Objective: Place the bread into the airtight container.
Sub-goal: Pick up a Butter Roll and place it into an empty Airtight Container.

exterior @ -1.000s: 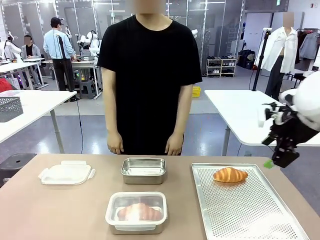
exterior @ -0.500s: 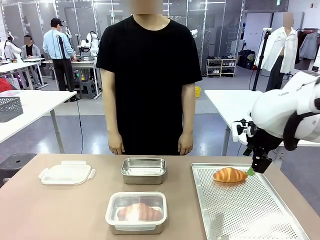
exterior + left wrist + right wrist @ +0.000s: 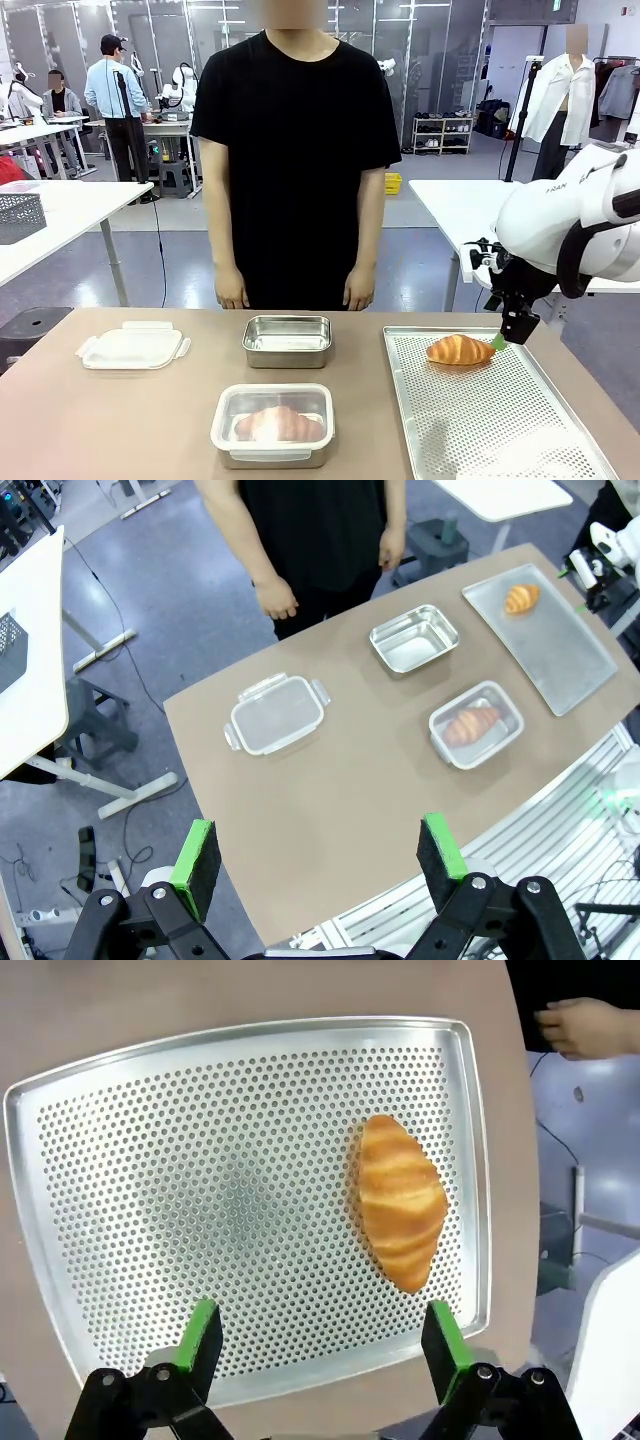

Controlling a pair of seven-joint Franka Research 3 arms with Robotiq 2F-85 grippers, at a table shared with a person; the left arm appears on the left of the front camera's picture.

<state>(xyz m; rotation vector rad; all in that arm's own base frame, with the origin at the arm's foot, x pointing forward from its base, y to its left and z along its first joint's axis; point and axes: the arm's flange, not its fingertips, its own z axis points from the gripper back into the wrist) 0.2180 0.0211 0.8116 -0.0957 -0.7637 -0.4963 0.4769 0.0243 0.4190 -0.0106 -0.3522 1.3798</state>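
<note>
A golden croissant, the bread (image 3: 460, 349), lies at the far end of the perforated metal tray (image 3: 500, 420) on the right. My right gripper (image 3: 503, 340) hovers open just right of it, well above the tray. From the right wrist, the bread (image 3: 400, 1200) lies ahead of the open fingers (image 3: 322, 1345), slightly to their right. An empty, open steel container (image 3: 288, 340) stands at the table's middle. My left gripper (image 3: 318, 855) is open, high above the table's near edge.
A lidded container (image 3: 272, 425) with another croissant inside sits near the front. A clear clip lid (image 3: 132, 346) lies at the left. A person (image 3: 295, 150) stands at the far side, both hands hanging by their sides. The tray's near half is bare.
My right arm has swung in from the right edge and come down partway toward the bread, still open. It barely moved in the last half second.
</note>
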